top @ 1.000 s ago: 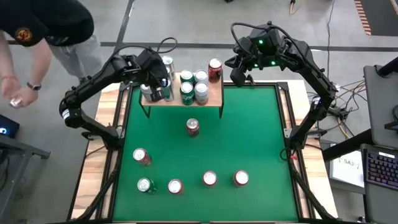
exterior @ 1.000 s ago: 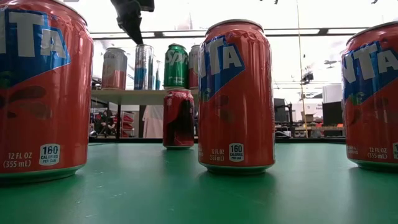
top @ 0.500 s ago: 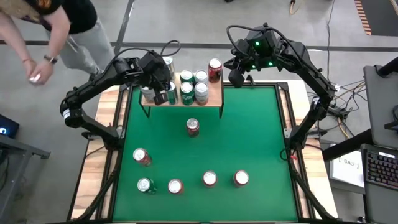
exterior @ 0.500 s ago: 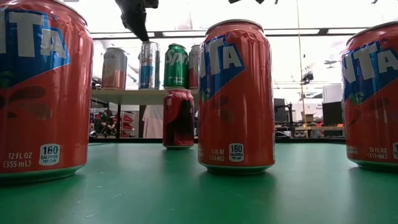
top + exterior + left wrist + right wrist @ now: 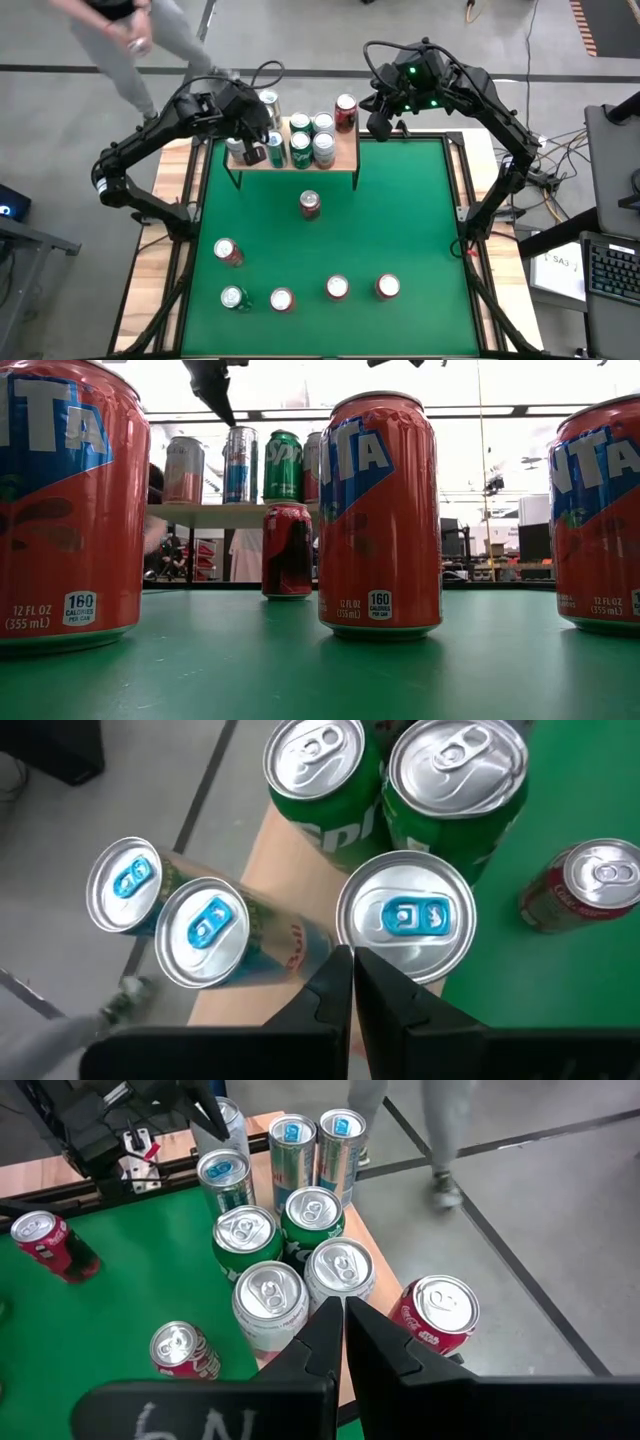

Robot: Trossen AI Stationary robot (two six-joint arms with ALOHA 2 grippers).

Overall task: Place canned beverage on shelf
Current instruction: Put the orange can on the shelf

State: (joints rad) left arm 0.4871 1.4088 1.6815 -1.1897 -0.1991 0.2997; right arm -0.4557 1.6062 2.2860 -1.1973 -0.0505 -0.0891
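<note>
The shelf, a light-wood board on black legs, stands at the table's far edge and bears several upright cans. My left gripper is shut and hangs over the shelf's left part, its tips at the near rim of a slim silver-and-blue can. The low view shows that gripper just above the slim can. My right gripper is shut and empty, high above the shelf's right far corner, beside a red can. My left gripper's shut fingertips come slanting down from the table's far left to the rim of the slim can's top. Whether they touch it, I cannot tell. The can stands upright on the shelf.
A red can stands on the green table just in front of the shelf. Several more cans stand near the table's front edge, mostly red with one green. A person walks past beyond the far left corner.
The slim can under my left gripper has slid a little along the shelf toward the green can and stays upright. My left gripper has kept shut above it. The person has walked along the far left side.
</note>
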